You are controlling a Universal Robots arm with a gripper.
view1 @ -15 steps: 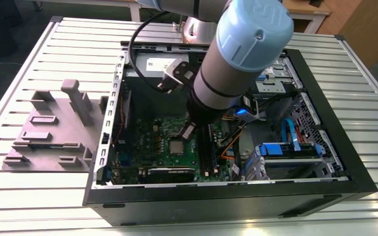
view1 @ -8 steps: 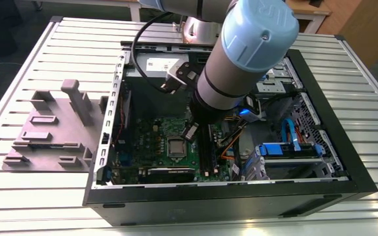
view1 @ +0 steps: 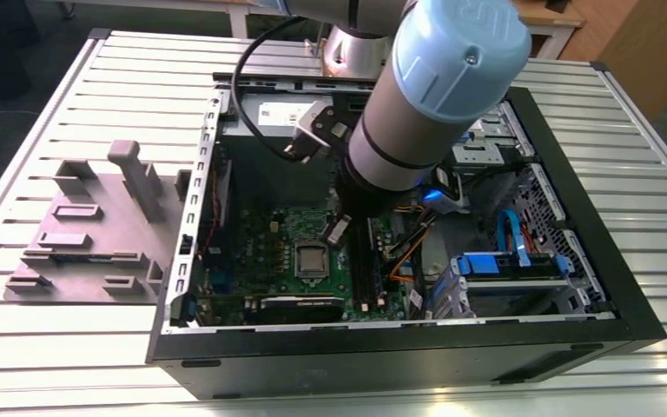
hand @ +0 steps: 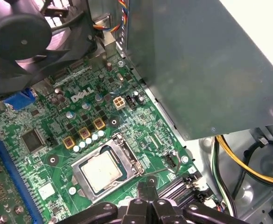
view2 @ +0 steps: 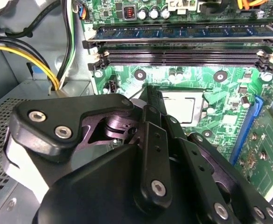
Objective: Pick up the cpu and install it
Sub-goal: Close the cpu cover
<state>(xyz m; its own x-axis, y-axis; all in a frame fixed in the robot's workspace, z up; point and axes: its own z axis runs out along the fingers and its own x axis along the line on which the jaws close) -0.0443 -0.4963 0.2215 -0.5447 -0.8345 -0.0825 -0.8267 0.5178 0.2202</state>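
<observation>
Though partly hidden, end effector apparently over cpu.

The arm reaches steeply downward in the exterior view, its large pale-blue joint cap uppermost and a silver-grey segment below it narrowing into a black wrist section. A black cable loops alongside the arm to a connector near the wrist. The end effector points downward, its black fingers drawn together with their tips touching. In the second wrist view its black linkage bars and bolted plates fold inward toward the tips.
</observation>
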